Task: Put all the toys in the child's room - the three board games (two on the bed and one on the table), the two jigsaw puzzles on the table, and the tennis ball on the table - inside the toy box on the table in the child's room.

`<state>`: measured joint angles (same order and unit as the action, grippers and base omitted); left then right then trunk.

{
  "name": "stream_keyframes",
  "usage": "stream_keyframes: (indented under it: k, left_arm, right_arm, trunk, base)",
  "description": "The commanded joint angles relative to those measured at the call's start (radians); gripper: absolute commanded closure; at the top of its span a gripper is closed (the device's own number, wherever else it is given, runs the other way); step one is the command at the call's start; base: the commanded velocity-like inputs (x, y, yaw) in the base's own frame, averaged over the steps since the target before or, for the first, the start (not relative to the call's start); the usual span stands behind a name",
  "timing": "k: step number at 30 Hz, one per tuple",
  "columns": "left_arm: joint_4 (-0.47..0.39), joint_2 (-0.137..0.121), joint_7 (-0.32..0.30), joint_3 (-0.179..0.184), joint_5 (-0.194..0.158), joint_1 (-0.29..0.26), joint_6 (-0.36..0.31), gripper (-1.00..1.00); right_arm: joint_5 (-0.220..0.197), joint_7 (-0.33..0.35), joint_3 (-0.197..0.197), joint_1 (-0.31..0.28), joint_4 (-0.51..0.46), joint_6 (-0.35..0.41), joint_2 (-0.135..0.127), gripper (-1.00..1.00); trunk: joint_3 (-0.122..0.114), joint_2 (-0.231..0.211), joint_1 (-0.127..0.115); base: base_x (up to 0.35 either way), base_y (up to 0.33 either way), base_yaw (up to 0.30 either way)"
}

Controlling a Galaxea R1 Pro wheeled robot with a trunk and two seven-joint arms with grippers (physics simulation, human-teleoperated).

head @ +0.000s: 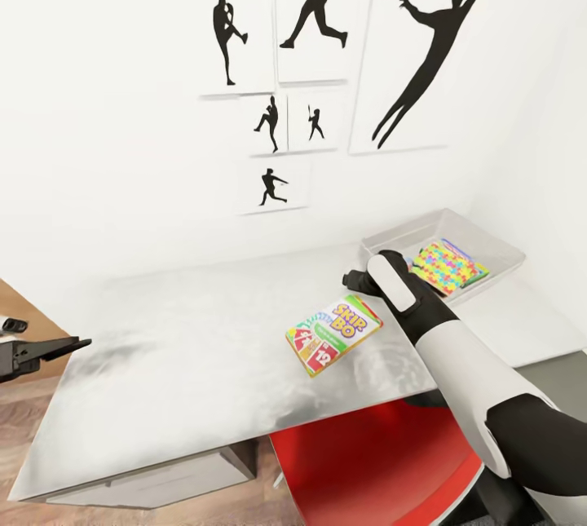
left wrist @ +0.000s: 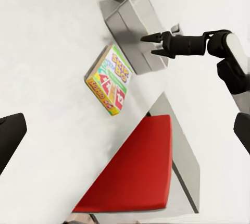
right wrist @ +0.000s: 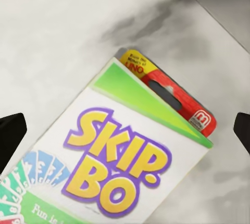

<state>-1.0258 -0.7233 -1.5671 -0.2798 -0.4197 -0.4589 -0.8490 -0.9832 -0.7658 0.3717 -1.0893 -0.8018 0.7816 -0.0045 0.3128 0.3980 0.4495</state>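
Nearby: red chair (head: 367, 461) under table (head: 204, 346) | right hand (left wrist: 147, 45) released above Skip-Bo (head: 333, 333)

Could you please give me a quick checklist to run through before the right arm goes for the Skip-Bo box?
1. Skip-Bo box flat on table, nothing on it: ok.
2. Right pincer open, empty: ok.
3. Right pincer over box: ok; it shows between the tips in the right wrist view.
4. Toy box within reach, beside the arm: ok.
5. Room in toy box next to puzzle: cannot tell.
6. Left pincer clear of the path: ok.
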Motion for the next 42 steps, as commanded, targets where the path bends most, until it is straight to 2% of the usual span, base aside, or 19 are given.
stream_keyframes:
  k: [1,11,22,42]
  left_arm:
    - [-0.011,0.0,-0.004,0.001,0.0,-0.001,-0.014,-1.0]
    - [-0.064,0.016,-0.004,-0.006,-0.002,-0.001,-0.023,-1.0]
    - [-0.081,0.018,-0.004,-0.004,-0.021,-0.001,-0.024,-1.0]
    - [-0.083,0.018,-0.004,-0.002,-0.024,-0.001,-0.024,-1.0]
  right_arm:
    - [-0.008,-0.009,0.003,-0.004,0.001,0.002,0.001,-1.0]
    - [-0.009,-0.008,0.003,-0.02,0.01,0.004,0.001,-1.0]
    - [-0.009,-0.007,0.003,-0.032,0.01,0.006,0.0,-1.0]
    - [-0.013,-0.006,0.003,-0.088,0.02,0.015,-0.007,-1.0]
  trunk:
    - [0.004,0.002,0.001]
    - [0.02,0.002,0.001]
    - [0.038,0.002,0.001]
    - [0.071,0.002,0.001]
  base:
    - [0.0,0.0,0.0]
    - [0.0,0.0,0.0]
    - [0.0,0.0,0.0]
    - [0.0,0.0,0.0]
